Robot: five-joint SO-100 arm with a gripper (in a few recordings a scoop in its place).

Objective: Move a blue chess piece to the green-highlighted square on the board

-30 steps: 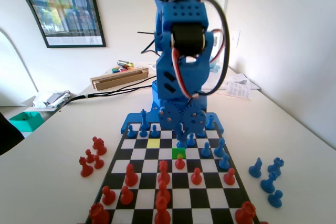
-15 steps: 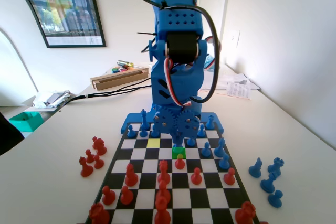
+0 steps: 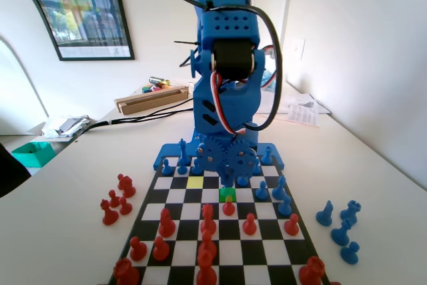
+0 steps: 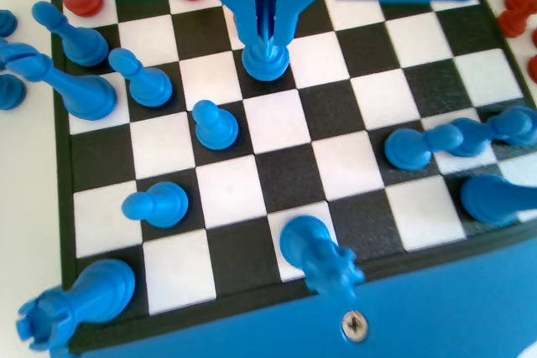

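My gripper (image 3: 227,177) hangs low over the far half of the board (image 3: 230,253), its jaws shut on the blue chess piece (image 3: 228,181). The pawn is at the far edge of the green-highlighted square (image 3: 227,195). In the wrist view the two jaws of the gripper (image 4: 267,35) pinch the head of the blue chess piece (image 4: 266,63), whose base is over a black cell of the board (image 4: 285,178). I cannot tell whether the base touches the board.
A red pawn (image 3: 228,206) stands right in front of the green square. A yellow square (image 3: 195,181) lies to its left. Blue pawns (image 4: 216,123) (image 4: 143,79) stand close by. Captured blue pieces (image 3: 340,228) and red pieces (image 3: 117,201) lie off the board.
Over the last second the gripper came down closer to the board near the green square. It has barely moved in the last half second.
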